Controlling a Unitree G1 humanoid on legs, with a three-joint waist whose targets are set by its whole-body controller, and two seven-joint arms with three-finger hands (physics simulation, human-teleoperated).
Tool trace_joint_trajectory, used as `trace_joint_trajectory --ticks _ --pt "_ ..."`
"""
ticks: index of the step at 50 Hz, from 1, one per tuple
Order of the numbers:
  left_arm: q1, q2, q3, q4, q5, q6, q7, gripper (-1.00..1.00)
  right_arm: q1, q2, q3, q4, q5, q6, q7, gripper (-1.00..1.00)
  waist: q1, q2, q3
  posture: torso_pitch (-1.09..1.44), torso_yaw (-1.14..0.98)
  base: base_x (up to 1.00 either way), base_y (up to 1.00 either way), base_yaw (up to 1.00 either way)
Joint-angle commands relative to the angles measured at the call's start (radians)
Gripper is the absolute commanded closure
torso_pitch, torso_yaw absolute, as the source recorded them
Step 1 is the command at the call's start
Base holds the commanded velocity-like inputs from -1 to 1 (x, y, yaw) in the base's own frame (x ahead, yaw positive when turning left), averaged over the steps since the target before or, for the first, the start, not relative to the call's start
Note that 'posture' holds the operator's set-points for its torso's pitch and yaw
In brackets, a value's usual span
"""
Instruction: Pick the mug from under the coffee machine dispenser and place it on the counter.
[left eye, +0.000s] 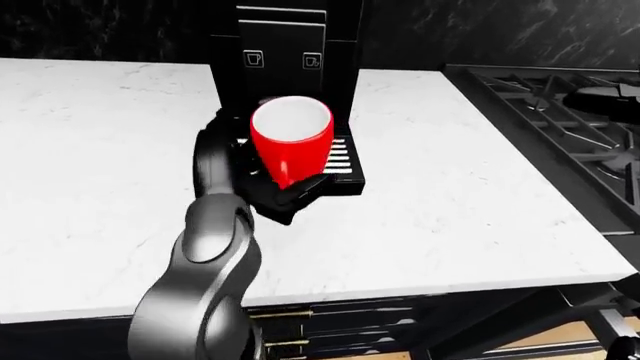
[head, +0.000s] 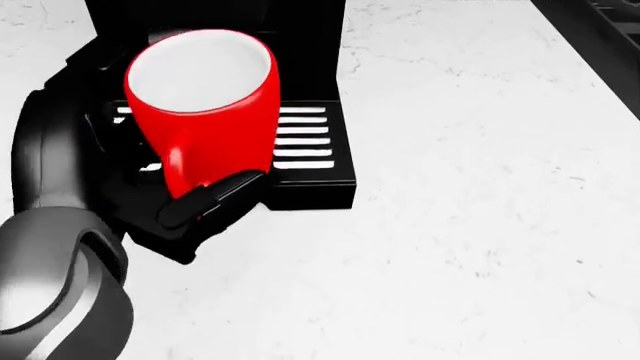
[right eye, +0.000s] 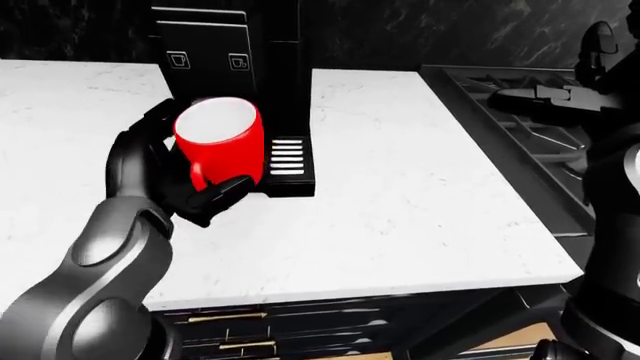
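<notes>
We work at a white marble counter (left eye: 470, 202) set against a dark stone wall, and we place everything relative to the black coffee machine (left eye: 290, 45) at the top centre of the left-eye view. To the left of the machine, our left hand (head: 190, 202) comes up from the lower left and has its fingers wrapped around the red mug (head: 205, 112), one finger (head: 215, 191) crossing under the base near the handle. The mug sits tilted, mouth toward the camera and showing a pale empty interior, directly over the machine's slotted drip tray (head: 305, 139); whether it touches the tray we cannot tell. We judge the mug rigid, light while empty, smooth-glazed and therefore prone to slip, and breakable if dropped, so we recommend a full wrap around the body with support below, levelling it before set-down. To the right of the machine lies bare counter, then a black stove (left eye: 560, 112). Our right hand (right eye: 560, 97) hovers over that stove, well apart from the mug; its finger state we cannot tell.
</notes>
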Motion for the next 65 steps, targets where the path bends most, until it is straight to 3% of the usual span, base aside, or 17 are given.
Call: trace_joint_trajectory --ticks 1,6,13,19,27,31,41,65 --pt "-0.047 -0.004 0.013 -0.083 -0.082 -0.030 -0.044 1.00 -0.024 -0.022 -0.020 -0.025 -0.003 -0.028 -0.001 -1.00 0.001 -0.004 -0.031 0.00 0.00 0.00 0.00 0.00" --pt "-0.047 0.021 0.081 -0.146 -0.187 0.035 -0.076 1.00 -0.026 -0.023 -0.020 -0.032 -0.003 -0.020 -0.004 -1.00 0.002 -0.004 -0.026 0.00 0.00 0.00 0.00 0.00" --pt "0.056 0.095 0.152 -0.197 -0.328 0.016 -0.146 1.00 -0.031 -0.024 -0.018 -0.028 -0.004 -0.021 -0.001 -1.00 0.002 0.007 -0.026 0.00 0.00 0.00 0.00 0.00" --pt "0.182 0.184 0.205 -0.204 -0.450 -0.039 -0.207 1.00 -0.029 -0.025 -0.018 -0.027 -0.004 -0.022 0.001 -1.00 0.002 0.015 -0.027 0.00 0.00 0.00 0.00 0.00" --pt "0.323 0.333 0.293 -0.204 -0.697 -0.163 -0.191 1.00 -0.028 -0.023 -0.018 -0.035 -0.005 -0.014 0.000 -1.00 -0.001 0.028 -0.028 0.00 0.00 0.00 0.00 0.00" --pt "0.348 0.365 0.333 -0.200 -0.728 -0.188 -0.213 1.00 -0.027 -0.020 -0.017 -0.043 -0.005 -0.009 -0.002 -1.00 -0.001 0.036 -0.029 0.00 0.00 0.00 0.00 0.00" --pt "0.411 0.423 0.356 -0.138 -0.640 -0.298 -0.315 1.00 -0.026 -0.018 -0.018 -0.041 -0.009 -0.008 0.002 -1.00 -0.002 0.047 -0.031 0.00 0.00 0.00 0.00 0.00" --pt "0.526 0.395 0.365 0.015 -0.348 -0.521 -0.580 1.00 -0.024 -0.018 -0.018 -0.037 -0.011 -0.013 0.006 -1.00 -0.001 0.046 -0.037 0.00 0.00 0.00 0.00 0.00"
